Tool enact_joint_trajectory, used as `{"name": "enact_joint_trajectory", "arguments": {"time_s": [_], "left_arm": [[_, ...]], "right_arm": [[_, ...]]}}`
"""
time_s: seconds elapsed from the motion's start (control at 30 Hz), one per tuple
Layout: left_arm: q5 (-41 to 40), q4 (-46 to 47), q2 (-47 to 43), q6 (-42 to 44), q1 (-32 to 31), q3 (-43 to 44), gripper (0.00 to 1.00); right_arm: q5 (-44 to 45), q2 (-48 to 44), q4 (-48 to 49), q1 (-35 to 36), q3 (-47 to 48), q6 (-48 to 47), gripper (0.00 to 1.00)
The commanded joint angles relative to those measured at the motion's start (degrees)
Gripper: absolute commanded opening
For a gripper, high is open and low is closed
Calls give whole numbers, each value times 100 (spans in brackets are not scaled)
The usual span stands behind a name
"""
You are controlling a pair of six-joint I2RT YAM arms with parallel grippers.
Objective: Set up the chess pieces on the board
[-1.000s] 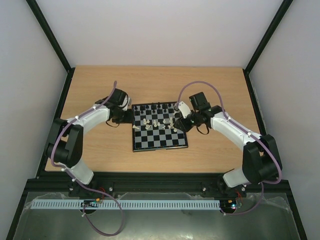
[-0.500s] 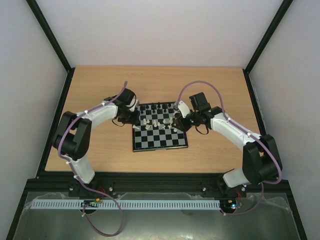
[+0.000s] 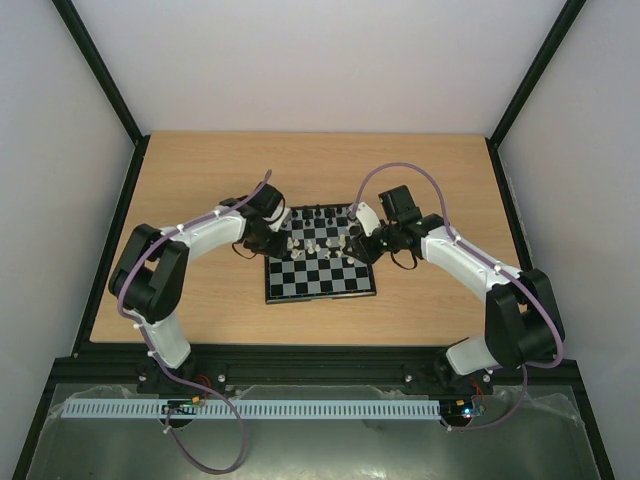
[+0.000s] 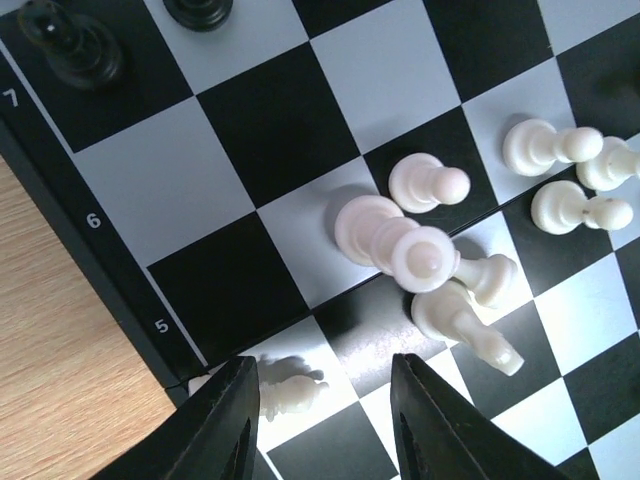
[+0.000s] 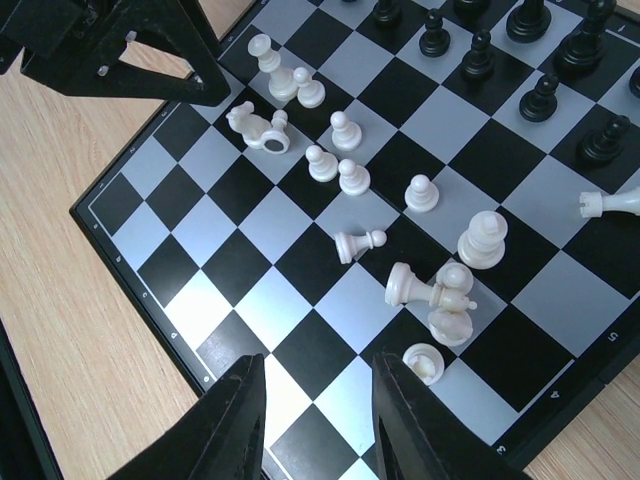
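Chess pieces: not yet set up. The white ones are scattered over the middle of the board, several tipped on their sides. The black pieces are stood along the board's side that faces the far edge of the table. The board itself lies about mid-table.

Relation noted for the coming move: one white piece with a notched top lies toppled on a pale square at the board's rim facing the table's left edge. It is found directly between the fingers of the left gripper, closer to one finger than to the other. Its long axis appears to run nearly from finger to finger, so a plain squeeze would likely take it end to end; its base is partly hidden, so this is tentative. A small wrist turn may be called for first.

Left gripper: jaws spread, nothing held, low over the board. The left arm is folded at the elbow, with the forearm reached from the table's left edge toward the centre.

Right gripper: jaws likewise spread and empty, held over bare squares on the board's side facing the table's right edge, well apart from that piece. The right arm is bent in mirror fashion. The left arm is judged the nearer one.
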Motion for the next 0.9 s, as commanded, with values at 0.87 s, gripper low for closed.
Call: {"name": "enact_joint_trajectory", "arguments": {"time_s": [0.87], "left_arm": [[-1531,-390,-1282,-649,143,-619,41]], "right_arm": [[-196,137,-56,-16,-41,21,33]]}}
